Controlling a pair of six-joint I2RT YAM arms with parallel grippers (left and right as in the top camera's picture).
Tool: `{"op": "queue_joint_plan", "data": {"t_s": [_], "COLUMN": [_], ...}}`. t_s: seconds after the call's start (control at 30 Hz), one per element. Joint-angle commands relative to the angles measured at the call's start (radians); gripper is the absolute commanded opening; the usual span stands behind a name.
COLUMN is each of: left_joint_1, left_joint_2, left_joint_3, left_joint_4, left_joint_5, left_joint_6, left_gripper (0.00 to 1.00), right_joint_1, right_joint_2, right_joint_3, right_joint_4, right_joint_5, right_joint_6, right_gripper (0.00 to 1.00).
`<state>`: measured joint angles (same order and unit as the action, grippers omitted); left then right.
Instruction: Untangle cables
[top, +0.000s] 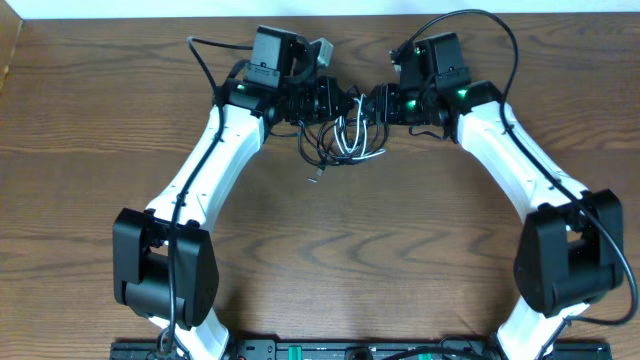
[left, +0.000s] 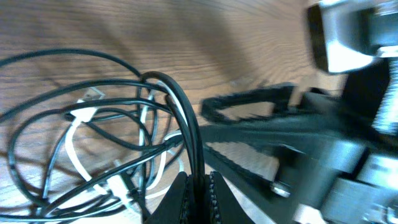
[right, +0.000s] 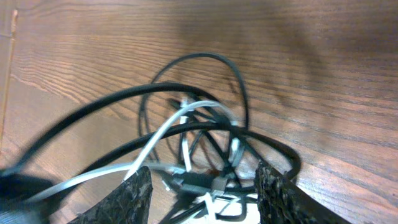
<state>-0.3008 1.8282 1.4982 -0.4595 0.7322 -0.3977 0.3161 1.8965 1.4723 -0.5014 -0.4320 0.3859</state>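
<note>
Seen from overhead, the two white arms reach in from either side and meet near the far middle of the brown wooden worktop (top: 330, 250), with the left pincer (top: 328, 102) and right pincer (top: 366, 104) facing each other closely. The cables (top: 343, 138) sit knotted just under and between them, black loops mixed with pale strands, and one loose plug end (top: 314, 179) lies on the wood a little nearer the robot's base. From here I cannot tell how either pincer stands. In the left wrist view the left pincer's fingers (left: 178, 198) are pressed together on black strands that arch up from between them. The rest of the tangle, black loops crossed by a white cord (left: 79, 114), spreads over the wood to the left, and the right pincer shows blurred at the right. In the right wrist view the right pincer's fingers (right: 140, 196) stand spread wide with the knot lying between them.
</note>
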Motion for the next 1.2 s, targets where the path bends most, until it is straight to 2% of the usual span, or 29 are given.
{"op": "queue_joint_plan", "data": {"t_s": [0.0, 0.17, 0.27, 0.43, 0.53, 0.7, 0.9, 1.17], "left_joint_1": [0.014, 0.016, 0.015, 0.018, 0.035, 0.125, 0.251, 0.323], "left_joint_2": [-0.002, -0.003, -0.003, -0.024, -0.065, -0.18, -0.267, -0.265], "left_joint_3": [0.004, 0.004, 0.004, 0.004, 0.005, 0.005, 0.005, 0.005], "left_joint_4": [0.014, 0.03, 0.03, 0.031, 0.03, 0.0, -0.128, -0.324], "left_joint_5": [0.126, 0.158, 0.159, 0.125, 0.05, -0.095, -0.26, -0.448], "left_joint_6": [-0.04, -0.046, -0.046, -0.044, -0.037, -0.008, 0.05, 0.151], "left_gripper": [0.07, 0.07, 0.08, 0.07, 0.07, 0.08, 0.08, 0.07], "right_joint_1": [0.006, 0.006, 0.006, 0.006, 0.003, -0.008, -0.041, -0.074], "right_joint_2": [0.049, 0.116, 0.153, 0.215, 0.245, 0.248, 0.248, 0.205], "right_joint_3": [-0.001, -0.001, -0.001, -0.001, -0.001, -0.001, -0.001, 0.001], "right_joint_4": [0.018, 0.063, 0.092, 0.089, 0.062, 0.034, 0.003, -0.071], "right_joint_5": [-0.029, -0.087, -0.086, -0.033, -0.029, 0.008, 0.007, -0.045], "right_joint_6": [-0.035, -0.072, -0.072, -0.019, 0.004, 0.003, 0.001, -0.174], "right_gripper": [0.53, 0.54, 0.49, 0.23, 0.02, 0.01, 0.01, 0.01]}}
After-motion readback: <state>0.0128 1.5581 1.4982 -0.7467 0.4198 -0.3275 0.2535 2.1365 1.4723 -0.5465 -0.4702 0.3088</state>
